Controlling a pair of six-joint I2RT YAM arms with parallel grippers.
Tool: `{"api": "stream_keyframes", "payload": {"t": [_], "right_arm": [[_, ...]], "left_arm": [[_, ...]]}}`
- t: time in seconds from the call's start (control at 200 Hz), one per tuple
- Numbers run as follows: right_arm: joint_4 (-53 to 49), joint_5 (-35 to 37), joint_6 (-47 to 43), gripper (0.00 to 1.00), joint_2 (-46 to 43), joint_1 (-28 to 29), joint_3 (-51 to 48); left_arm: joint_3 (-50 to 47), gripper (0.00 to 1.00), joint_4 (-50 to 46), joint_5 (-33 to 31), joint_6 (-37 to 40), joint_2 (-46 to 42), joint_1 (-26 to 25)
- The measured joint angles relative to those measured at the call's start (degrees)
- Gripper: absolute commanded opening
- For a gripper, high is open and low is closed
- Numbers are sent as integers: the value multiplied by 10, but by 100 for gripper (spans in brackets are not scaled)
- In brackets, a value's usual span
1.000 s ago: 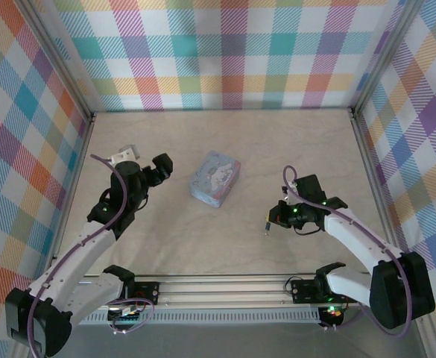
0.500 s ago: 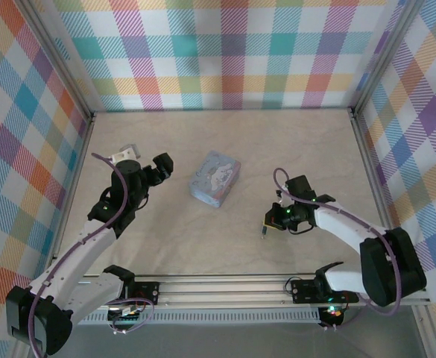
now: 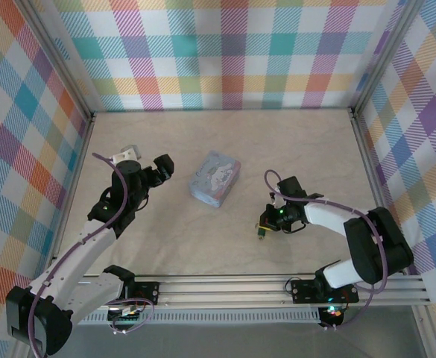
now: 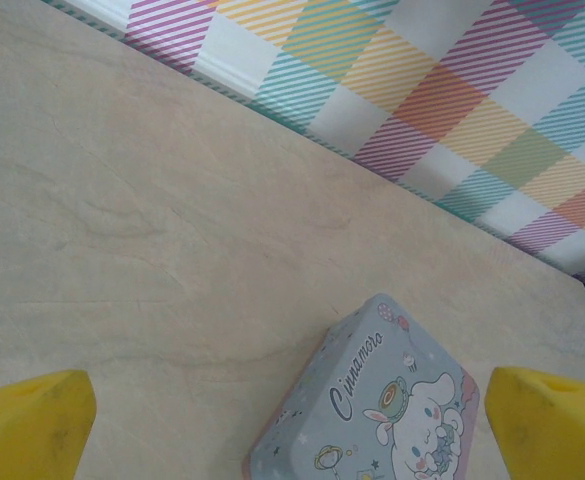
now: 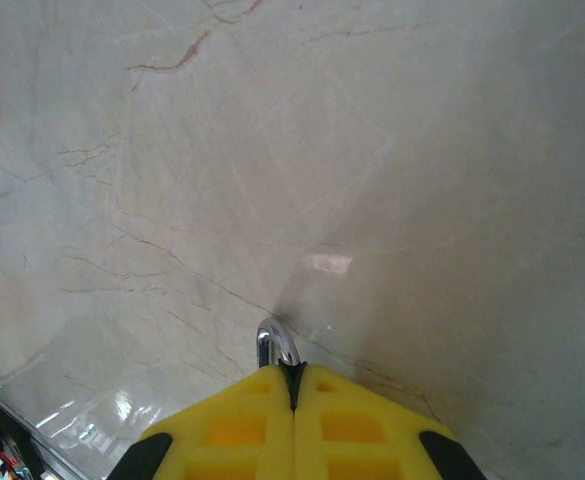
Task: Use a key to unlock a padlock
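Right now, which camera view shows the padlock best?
Right wrist: the padlock is close up, its silver shackle poking out of the shut right gripper, body hidden between the fingers. Top external gives a tiny speck at that gripper's tip. Left wrist faces the cartoon box.

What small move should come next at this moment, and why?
Probably a short opening of the right claw, setting the padlock down where it is. That claw is shut on it, with the silver shackle poking past the fingertips, close over the table. The left claw hangs open and empty by the Cinnamoroll box, free to help.
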Motion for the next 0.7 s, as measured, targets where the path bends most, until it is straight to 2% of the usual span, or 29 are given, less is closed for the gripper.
{"api": "stream_keyframes", "payload": {"t": [0.22,0.7], "right_arm": [[6,2,0,3,5,0,1],[-17,25,-5,25,-8,0,18]], "left_arm": [[0,100,-2,0,0,-2,0],[0,100,-12,-1,1,-6,0]]}}
